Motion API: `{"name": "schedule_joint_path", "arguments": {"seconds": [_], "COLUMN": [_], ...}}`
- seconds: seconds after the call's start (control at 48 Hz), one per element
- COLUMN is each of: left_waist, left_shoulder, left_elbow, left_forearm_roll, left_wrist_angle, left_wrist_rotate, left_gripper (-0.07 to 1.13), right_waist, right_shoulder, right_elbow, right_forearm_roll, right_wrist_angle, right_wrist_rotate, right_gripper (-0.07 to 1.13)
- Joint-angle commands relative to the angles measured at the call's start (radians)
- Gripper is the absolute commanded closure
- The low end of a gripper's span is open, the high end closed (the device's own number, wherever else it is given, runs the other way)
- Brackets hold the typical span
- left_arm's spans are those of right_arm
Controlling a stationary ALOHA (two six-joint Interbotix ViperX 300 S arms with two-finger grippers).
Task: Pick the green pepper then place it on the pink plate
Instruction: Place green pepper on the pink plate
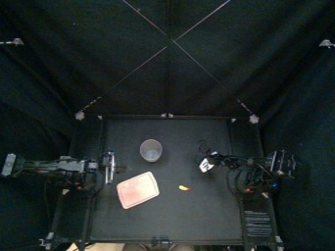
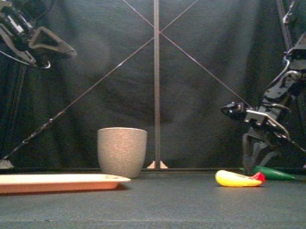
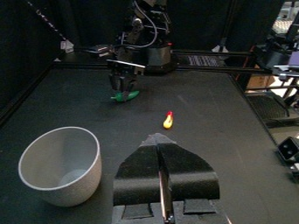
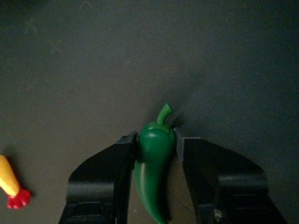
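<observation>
The green pepper [image 4: 153,156] lies on the black table at the right, stem pointing away from the wrist. My right gripper [image 4: 156,166] is down over it, one jaw pressed to each side; from across the table the right gripper [image 3: 121,85] shows standing on the green pepper [image 3: 124,94]. In the front view the green pepper [image 2: 282,173] rests at table level. The pink plate [image 1: 136,190] lies left of centre, near the front. My left gripper [image 3: 163,179] is shut and holds nothing, raised at the left side [image 2: 38,40].
A tall grey speckled cup [image 1: 152,150] stands behind the pink plate [image 2: 60,182]. A yellow toy with a red tip [image 2: 239,178] lies between the plate and the pepper, close to the right gripper [image 1: 207,169].
</observation>
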Motion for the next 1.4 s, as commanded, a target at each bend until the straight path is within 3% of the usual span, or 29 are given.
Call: {"name": "schedule_joint_path", "arguments": {"seconds": [0.021, 0.292, 0.583, 0.979, 1.396], "left_waist": [0.0, 0.002, 0.008, 0.008, 0.008], "left_shoulder": [0.002, 0.002, 0.002, 0.0, 0.0], "left_elbow": [-0.012, -0.009, -0.005, 0.006, 0.018], "left_forearm_roll": [0.0, 0.0, 0.0, 0.0, -0.002], "left_wrist_angle": [-0.005, -0.008, -0.012, -0.014, -0.014], "left_wrist_rotate": [0.002, 0.002, 0.002, -0.002, 0.0], "left_gripper": [0.96, 0.96, 0.96, 0.96, 0.96], "right_waist": [0.06, 0.25, 0.38, 0.428, 0.434], "right_shoulder": [-0.037, -0.003, 0.247, 0.568, 0.723], "right_elbow": [-0.067, -0.301, -0.592, -1.023, -1.201], "right_forearm_roll": [0.025, 0.014, -0.051, -0.121, -0.172], "right_wrist_angle": [-0.002, -0.002, -0.003, 0.166, 0.236], "right_wrist_rotate": [-0.002, -0.008, -0.008, -0.008, -0.003], "right_gripper": [0.35, 0.35, 0.35, 0.35, 0.34]}}
